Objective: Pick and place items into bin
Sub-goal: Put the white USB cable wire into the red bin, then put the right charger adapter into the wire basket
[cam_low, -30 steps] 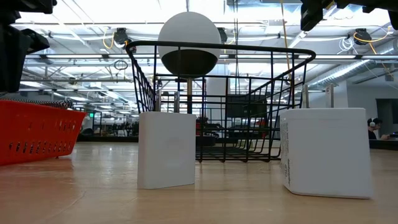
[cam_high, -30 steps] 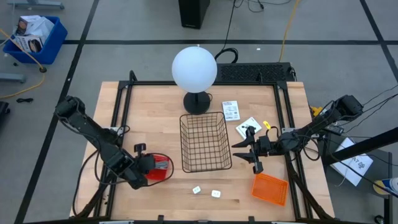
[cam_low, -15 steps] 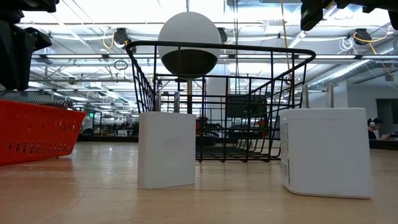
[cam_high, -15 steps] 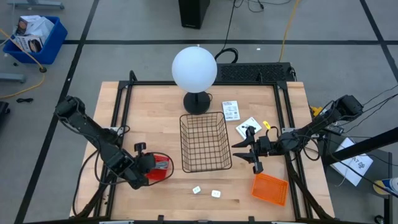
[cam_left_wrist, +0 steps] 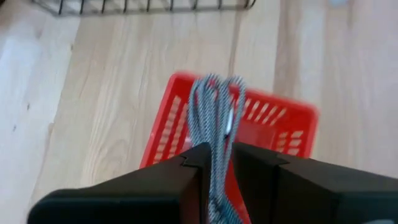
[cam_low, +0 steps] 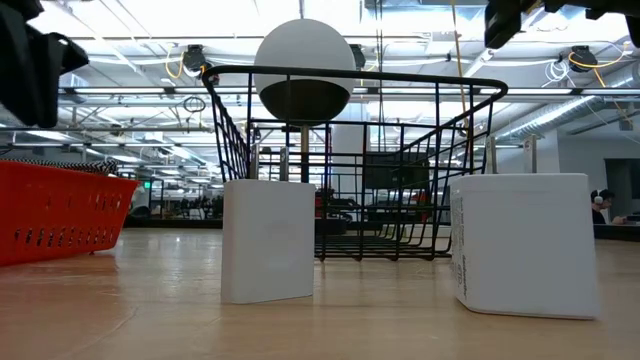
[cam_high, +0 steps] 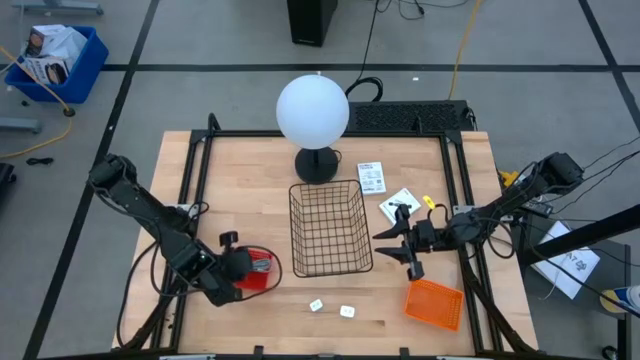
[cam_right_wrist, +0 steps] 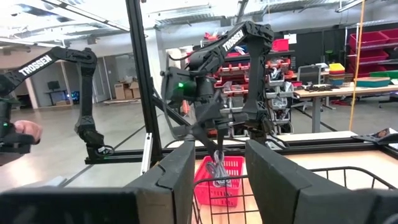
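My left gripper [cam_high: 243, 266] hangs over a small red bin [cam_high: 263, 276] at the table's near left, shut on a grey braided cord bundle [cam_left_wrist: 217, 106]. Two tiny white blocks [cam_high: 316, 305] [cam_high: 347, 311] stand on the wood near the front edge, and they loom large in the low view [cam_low: 268, 240] [cam_low: 525, 243]. Two flat white packets [cam_high: 371, 177] [cam_high: 398, 205] lie right of the black wire basket [cam_high: 327, 186]. My right gripper [cam_high: 392, 250] waits open beside the basket's right wall, pointing toward it. My left gripper pinches the folded cord bundle [cam_left_wrist: 217, 146] between its two fingers, several strands together, coming steeply from above. The looped end [cam_left_wrist: 214, 87] sticks out past the fingertips and hangs over the red bin [cam_left_wrist: 273, 118]. I cannot tell whether the cord touches the bin.
A white globe lamp [cam_high: 313, 110] stands behind the wire basket. An orange bin [cam_high: 435, 302] sits at the near right, below my right gripper. A small yellow piece [cam_high: 428, 200] lies by the right packet. Bare wood stretches along the front edge around the blocks.
My left gripper has tipped a little over the red bin while staying in place, still shut on the cord. Nothing else has moved.
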